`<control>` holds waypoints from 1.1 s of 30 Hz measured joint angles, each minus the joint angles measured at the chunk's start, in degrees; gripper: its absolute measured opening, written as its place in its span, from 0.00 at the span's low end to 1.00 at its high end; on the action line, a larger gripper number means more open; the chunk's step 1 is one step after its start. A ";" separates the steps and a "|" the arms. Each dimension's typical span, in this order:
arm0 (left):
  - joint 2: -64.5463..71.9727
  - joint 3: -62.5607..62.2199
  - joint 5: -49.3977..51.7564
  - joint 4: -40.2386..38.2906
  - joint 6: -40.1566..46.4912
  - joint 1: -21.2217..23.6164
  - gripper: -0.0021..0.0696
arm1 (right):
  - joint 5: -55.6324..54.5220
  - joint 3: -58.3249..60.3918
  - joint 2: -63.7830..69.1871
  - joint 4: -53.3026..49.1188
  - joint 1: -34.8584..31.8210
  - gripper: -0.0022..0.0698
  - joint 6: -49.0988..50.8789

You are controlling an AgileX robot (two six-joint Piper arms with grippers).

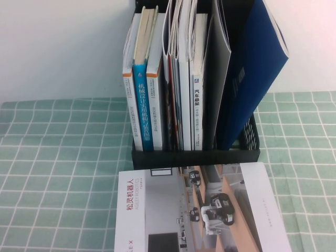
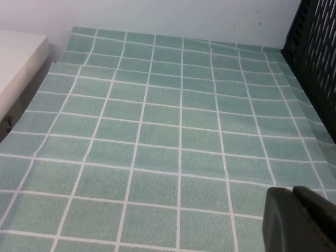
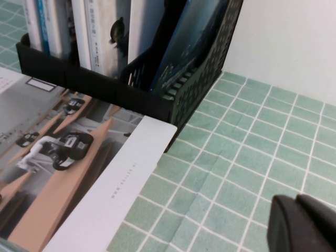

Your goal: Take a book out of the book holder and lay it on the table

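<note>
Both tools only in wrist views: left tool (image 2: 299, 220), right tool (image 3: 304, 226), book (image 1: 199, 210) flat on table (image 1: 58, 173)

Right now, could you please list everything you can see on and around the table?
book: one, white and grey with tan bands, lying flat on the table in front of the book holder.
book holder: one, black, at the back of the table.
upright books: several, mostly white spines, one blue, in the holder's left and middle slots.
blue folder: one, leaning in the rightmost slot.
table: one, pale green cloth with white grid.
left claw: dark, above bare cloth, left of the holder.
right claw: dark, above cloth, right of the book.
</note>
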 joint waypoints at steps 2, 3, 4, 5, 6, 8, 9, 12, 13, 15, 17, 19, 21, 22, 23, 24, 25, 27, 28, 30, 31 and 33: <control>0.00 0.00 0.00 0.00 0.13 0.00 0.03 | 0.00 0.00 0.00 0.00 0.00 0.03 0.00; 0.00 0.00 0.00 0.13 0.13 0.00 0.03 | 0.00 0.00 0.00 0.00 0.00 0.03 0.00; 0.00 0.00 0.00 0.43 0.13 0.00 0.03 | 0.00 0.00 0.00 0.00 0.00 0.03 0.00; 0.00 0.00 0.00 1.06 0.13 0.00 0.03 | 0.00 0.00 0.00 0.00 0.00 0.03 0.00; 0.00 0.00 0.00 1.86 0.13 -0.14 0.03 | 0.00 0.00 0.00 0.00 0.00 0.03 0.00; 0.00 0.00 0.00 2.82 0.13 -0.74 0.03 | 0.00 0.00 0.00 0.00 0.00 0.03 0.00; 0.00 0.00 0.00 3.32 0.13 -1.22 0.03 | 0.00 0.00 0.00 0.00 0.00 0.03 0.00; 0.00 0.00 0.00 3.44 0.13 -1.89 0.03 | 0.00 0.00 0.00 0.02 0.00 0.03 0.00; 0.00 0.00 0.00 3.55 0.13 -2.01 0.03 | 0.00 0.00 0.00 0.02 0.00 0.03 0.00; 0.00 0.00 0.00 3.65 0.13 -2.11 0.03 | 0.00 0.00 0.00 0.02 0.00 0.03 0.00; 0.00 0.00 0.00 3.78 0.16 -2.11 0.03 | 0.00 0.00 0.00 0.12 0.00 0.03 0.00; 0.00 0.00 0.10 3.78 0.16 -2.11 0.03 | 0.00 0.00 0.00 0.12 0.00 0.03 0.00; 0.00 0.00 0.03 3.78 0.26 -2.11 0.03 | 0.00 0.00 0.00 0.12 0.00 0.03 0.00; 0.00 0.00 0.03 3.78 0.26 -2.11 0.03 | 0.00 0.00 0.00 0.12 0.00 0.03 0.00; 0.00 0.00 0.03 3.78 0.26 -2.11 0.03 | 0.00 0.00 0.00 0.12 0.00 0.03 0.00; 0.00 0.00 0.03 3.78 0.26 -2.11 0.03 | 0.00 0.00 0.00 0.12 0.00 0.03 0.00; 0.00 0.00 0.03 3.78 0.26 -2.11 0.03 | 0.00 0.00 0.00 0.12 0.00 0.03 0.00; 0.00 0.00 0.03 3.78 0.26 -2.11 0.03 | 0.00 0.00 0.00 0.12 0.00 0.03 0.00; 0.00 0.00 0.03 3.78 0.26 -2.11 0.03 | 0.00 0.00 0.00 0.12 0.00 0.03 0.00; 0.00 0.00 0.12 3.78 0.26 -2.11 0.03 | 0.00 0.00 0.00 0.12 0.00 0.03 0.00; 0.00 0.00 0.12 3.78 0.26 -2.11 0.03 | 0.00 0.00 0.00 0.12 0.00 0.03 0.00; 0.00 0.00 0.12 3.78 0.26 -2.11 0.03 | 0.00 0.00 0.00 0.12 0.00 0.03 0.00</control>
